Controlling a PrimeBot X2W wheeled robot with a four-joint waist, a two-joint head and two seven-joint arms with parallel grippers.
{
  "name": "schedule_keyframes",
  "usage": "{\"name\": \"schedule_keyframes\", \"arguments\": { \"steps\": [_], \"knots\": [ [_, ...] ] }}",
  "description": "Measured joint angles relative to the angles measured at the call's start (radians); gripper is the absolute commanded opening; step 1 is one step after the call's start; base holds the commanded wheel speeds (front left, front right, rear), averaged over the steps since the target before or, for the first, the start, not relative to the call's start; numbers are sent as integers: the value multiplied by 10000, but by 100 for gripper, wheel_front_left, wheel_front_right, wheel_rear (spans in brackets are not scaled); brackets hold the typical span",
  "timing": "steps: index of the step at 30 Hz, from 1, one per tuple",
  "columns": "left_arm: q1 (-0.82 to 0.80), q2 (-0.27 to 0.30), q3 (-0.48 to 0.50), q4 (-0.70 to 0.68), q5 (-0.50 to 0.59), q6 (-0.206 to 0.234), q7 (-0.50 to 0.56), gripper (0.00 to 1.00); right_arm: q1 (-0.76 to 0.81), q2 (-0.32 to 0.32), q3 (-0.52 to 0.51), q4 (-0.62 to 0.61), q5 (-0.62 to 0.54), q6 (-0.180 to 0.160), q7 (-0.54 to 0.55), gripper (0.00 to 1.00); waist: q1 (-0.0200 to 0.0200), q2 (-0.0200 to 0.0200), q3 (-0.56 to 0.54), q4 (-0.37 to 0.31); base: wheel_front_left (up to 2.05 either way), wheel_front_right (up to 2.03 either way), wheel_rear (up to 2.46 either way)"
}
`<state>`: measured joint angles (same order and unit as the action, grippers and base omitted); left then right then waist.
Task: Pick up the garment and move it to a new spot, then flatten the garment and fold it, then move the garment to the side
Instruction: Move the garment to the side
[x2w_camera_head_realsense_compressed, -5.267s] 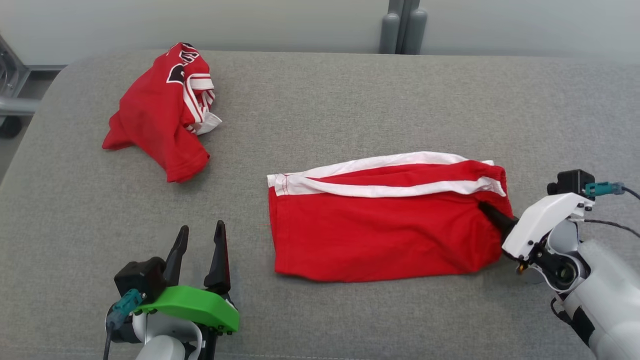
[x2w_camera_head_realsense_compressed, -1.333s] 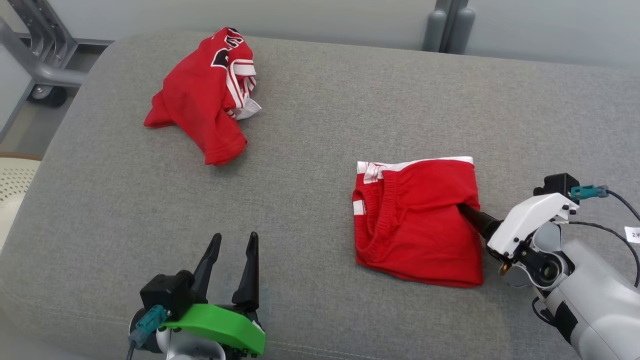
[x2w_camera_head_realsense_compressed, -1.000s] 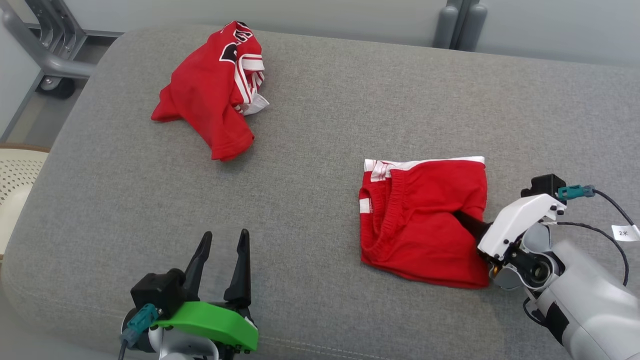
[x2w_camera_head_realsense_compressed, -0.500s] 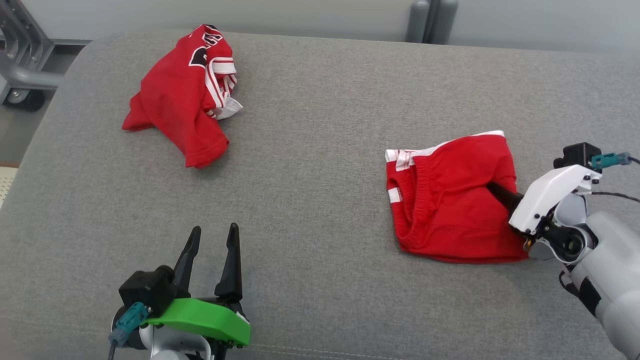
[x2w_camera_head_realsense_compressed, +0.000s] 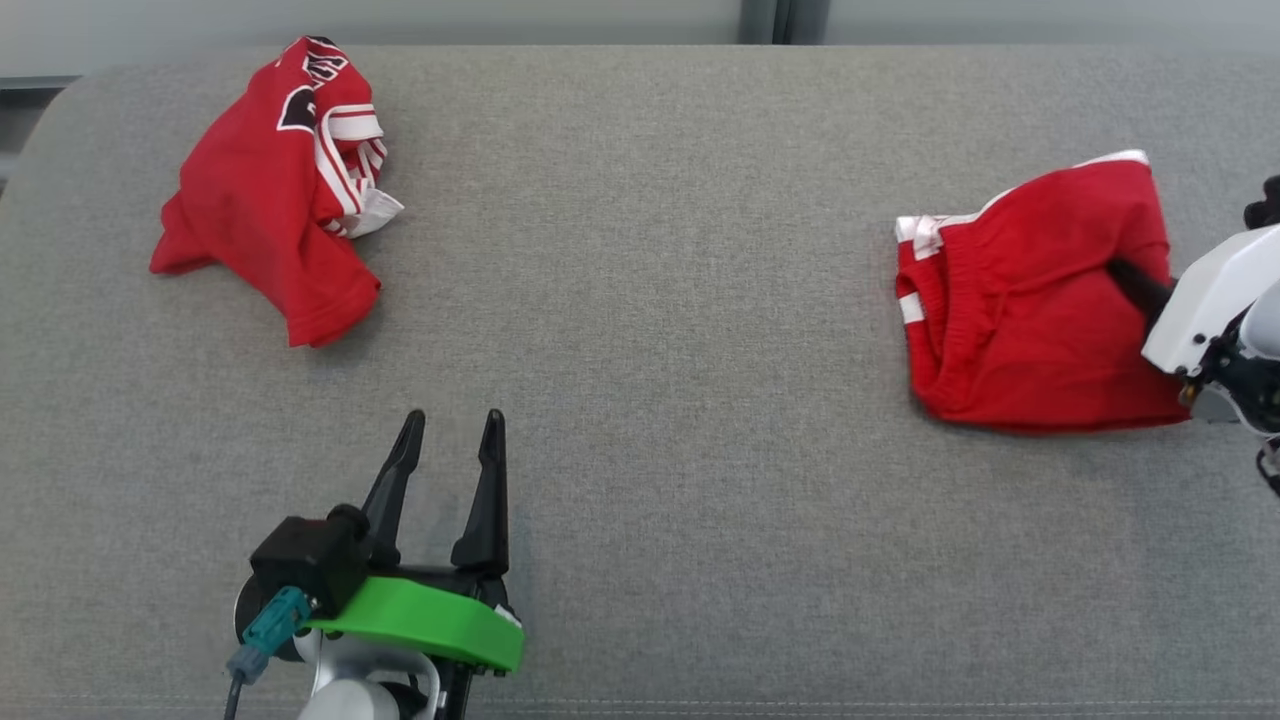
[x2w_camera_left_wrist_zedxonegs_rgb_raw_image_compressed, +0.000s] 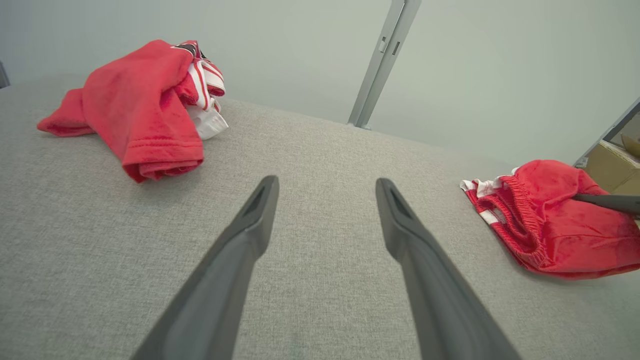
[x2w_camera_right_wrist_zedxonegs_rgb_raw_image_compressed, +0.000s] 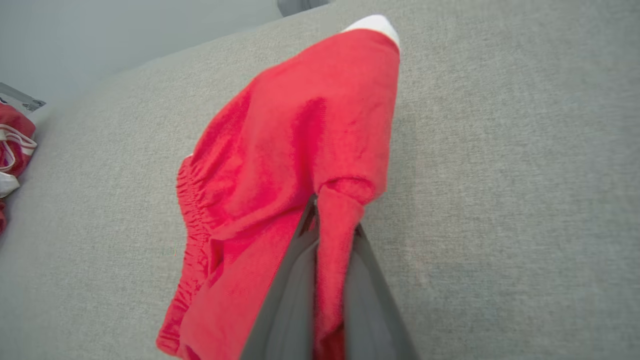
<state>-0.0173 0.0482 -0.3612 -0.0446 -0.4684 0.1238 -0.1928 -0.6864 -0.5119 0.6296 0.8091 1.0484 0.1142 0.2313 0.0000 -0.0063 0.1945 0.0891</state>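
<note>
The folded red shorts (x2w_camera_head_realsense_compressed: 1030, 320) with white trim lie at the right side of the grey cushion (x2w_camera_head_realsense_compressed: 650, 300). My right gripper (x2w_camera_head_realsense_compressed: 1125, 275) is shut on their right edge; the wrist view has a fold of the red shorts (x2w_camera_right_wrist_zedxonegs_rgb_raw_image_compressed: 300, 150) pinched between the two dark fingers (x2w_camera_right_wrist_zedxonegs_rgb_raw_image_compressed: 287, 295). The shorts (x2w_camera_left_wrist_zedxonegs_rgb_raw_image_compressed: 545, 220) also appear at the right of the left wrist view, elastic waistband facing left. At the lower left my left gripper (x2w_camera_head_realsense_compressed: 450, 425) hangs open above bare cushion, well apart from the shorts, its fingers (x2w_camera_left_wrist_zedxonegs_rgb_raw_image_compressed: 250, 225) spread with nothing between them.
A crumpled red jersey (x2w_camera_head_realsense_compressed: 275, 185) with white and black markings lies at the back left of the cushion; the jersey (x2w_camera_left_wrist_zedxonegs_rgb_raw_image_compressed: 140, 105) also shows in the left wrist view. A grey post (x2w_camera_left_wrist_zedxonegs_rgb_raw_image_compressed: 380, 60) stands behind the cushion. A cardboard box (x2w_camera_left_wrist_zedxonegs_rgb_raw_image_compressed: 612, 165) sits at the far right.
The shorts, first laid out long, are folded in half. My right gripper has dragged them rightward and farther back on the cushion. The head camera has shifted. The left gripper stays open.
</note>
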Motion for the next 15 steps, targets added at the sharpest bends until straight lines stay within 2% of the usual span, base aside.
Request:
{"name": "schedule_keyframes", "arguments": {
  "steps": [10, 15],
  "knots": [
    [-460, 38, -161, -579, 447, 0, 255, 100, -732, -1269, -96, 111, -293, -10, 355, 0, 0, 0, 732, -299, 0, 0, 0],
    [-507, 75, -192, -717, 617, 0, 453, 100, -1220, -1653, -171, 176, -456, -105, 424, 0, 0, 0, 1028, -373, 0, 0, 0]
  ]
}}
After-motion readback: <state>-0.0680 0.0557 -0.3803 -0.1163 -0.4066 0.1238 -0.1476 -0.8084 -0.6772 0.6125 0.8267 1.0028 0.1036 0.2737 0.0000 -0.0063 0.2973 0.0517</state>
